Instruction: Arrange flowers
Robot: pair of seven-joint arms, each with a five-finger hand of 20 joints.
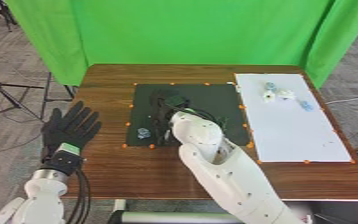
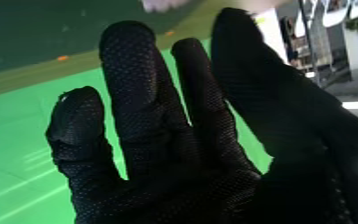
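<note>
Over the upper left part of the dark mat, my right hand (image 1: 167,101) hangs at the end of its arm. Its fingers are fairly straight in the right wrist view, where the hand (image 2: 171,155) holds nothing. A small blue flower (image 1: 143,133) lies on the mat's lower left part. On the white board to the right are two white flowers (image 1: 269,96) (image 1: 286,94), a blue one (image 1: 270,85) behind them and a pale blue one (image 1: 306,105) to their right. My left hand (image 1: 67,129) is held open, raised above the table's left edge.
The dark mat (image 1: 211,92) and white board (image 1: 300,142) lie side by side on the brown table (image 1: 113,175), with orange markers around their edges. My right forearm crosses the mat's lower right part. A green curtain (image 1: 184,35) hangs behind the table.
</note>
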